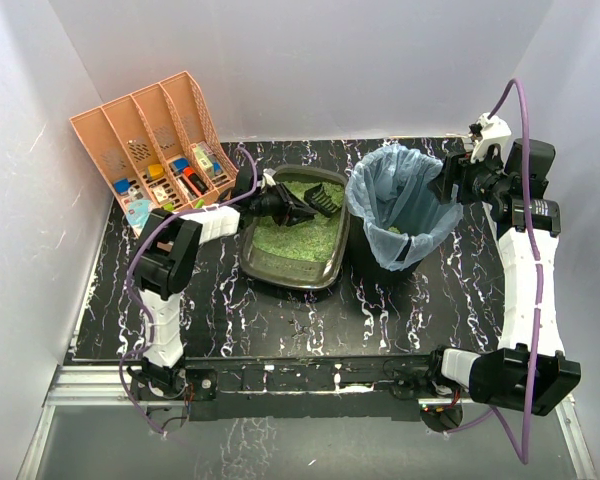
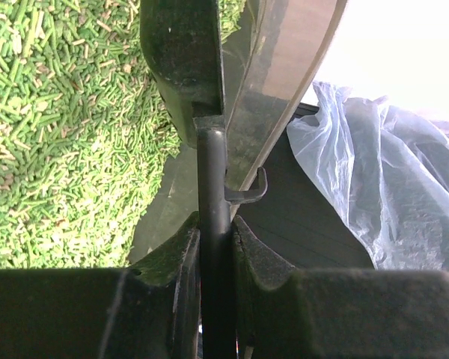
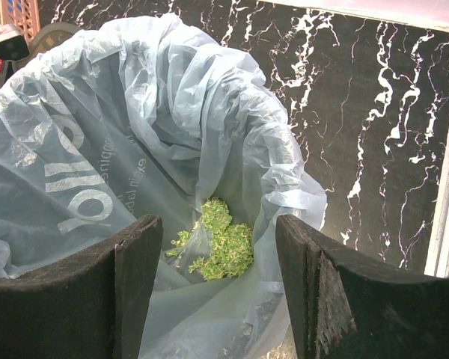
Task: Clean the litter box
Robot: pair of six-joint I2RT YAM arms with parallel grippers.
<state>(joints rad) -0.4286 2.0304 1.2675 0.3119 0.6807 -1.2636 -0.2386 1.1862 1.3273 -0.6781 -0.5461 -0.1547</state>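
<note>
The left gripper (image 2: 213, 233) is pinching a scoop (image 2: 181, 67) over the litter box (image 1: 290, 284). The right gripper (image 3: 215, 224) is hovering, spread, at the right rim of the bin (image 1: 376, 168).

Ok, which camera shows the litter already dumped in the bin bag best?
Right wrist: it looks straight into the bag at the green pile. Top external shows only a faint glimpse of it; left wrist sees just the bag's outside.

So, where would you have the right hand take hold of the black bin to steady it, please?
Probably the bag-lined rim on its right side, nearest the right hand, coming from above with one finger inside and one outside. The black bin looks too wide to span, but the rim is a thin upright wall, open on top.
</note>
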